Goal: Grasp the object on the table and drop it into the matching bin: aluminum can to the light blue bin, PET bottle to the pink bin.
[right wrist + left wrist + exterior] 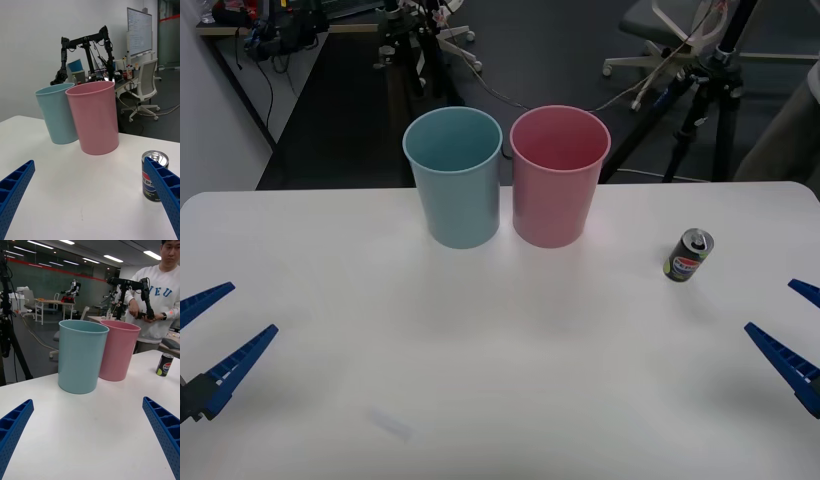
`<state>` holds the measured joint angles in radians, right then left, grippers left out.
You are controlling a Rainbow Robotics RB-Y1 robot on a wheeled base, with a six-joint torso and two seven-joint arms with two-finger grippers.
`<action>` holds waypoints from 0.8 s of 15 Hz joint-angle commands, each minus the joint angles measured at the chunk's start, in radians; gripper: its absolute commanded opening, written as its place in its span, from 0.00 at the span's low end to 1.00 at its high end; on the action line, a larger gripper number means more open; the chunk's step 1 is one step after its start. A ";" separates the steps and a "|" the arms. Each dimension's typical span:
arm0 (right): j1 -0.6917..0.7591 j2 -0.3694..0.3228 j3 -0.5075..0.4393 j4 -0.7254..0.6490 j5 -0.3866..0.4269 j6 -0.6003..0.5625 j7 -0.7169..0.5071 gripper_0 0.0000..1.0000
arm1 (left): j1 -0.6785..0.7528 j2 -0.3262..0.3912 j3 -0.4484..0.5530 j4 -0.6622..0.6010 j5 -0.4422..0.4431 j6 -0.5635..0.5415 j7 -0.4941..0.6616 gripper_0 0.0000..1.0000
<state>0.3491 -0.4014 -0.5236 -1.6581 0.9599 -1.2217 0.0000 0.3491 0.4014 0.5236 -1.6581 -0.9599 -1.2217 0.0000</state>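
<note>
A small dark aluminum can (689, 256) with a silver top stands upright on the white table (500, 380), to the right of both bins. The light blue bin (453, 180) and the pink bin (559, 178) stand side by side at the table's far middle, blue on the left. My right gripper (800, 325) is open at the right edge, nearer to me than the can. In the right wrist view the can (148, 185) sits just behind one finger (165, 191). My left gripper (215, 335) is open at the left edge, far from the can (164, 365).
Beyond the table's far edge are a black tripod (710, 100) at the right and office chairs (660, 30) on a dark floor. The table's front half between my two grippers is bare.
</note>
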 commanded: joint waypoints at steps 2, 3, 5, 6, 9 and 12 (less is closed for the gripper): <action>0.010 0.044 0.013 0.008 0.010 0.002 0.000 1.00 | 0.000 0.000 0.000 0.000 0.000 0.000 0.000 1.00; 0.011 0.058 0.011 0.004 0.016 0.004 0.000 1.00 | 0.000 0.000 0.000 0.000 0.000 0.000 0.000 1.00; 0.031 0.058 0.024 -0.032 0.026 0.039 -0.005 1.00 | 0.000 0.000 0.000 0.000 0.000 0.000 0.000 1.00; 0.044 0.058 0.033 -0.049 0.022 0.073 -0.003 1.00 | 0.000 0.000 0.000 0.000 0.000 0.000 0.000 1.00; 0.116 0.061 0.099 -0.129 0.023 0.255 0.023 1.00 | 0.000 0.000 0.000 0.000 0.000 0.000 0.000 1.00; 0.165 0.065 0.157 -0.164 0.023 0.404 0.057 1.00 | 0.000 0.000 0.000 0.000 0.000 0.000 0.000 1.00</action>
<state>0.5022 -0.3382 -0.3797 -1.8177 0.9826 -0.8537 0.0456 0.3491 0.4015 0.5237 -1.6580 -0.9600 -1.2217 0.0000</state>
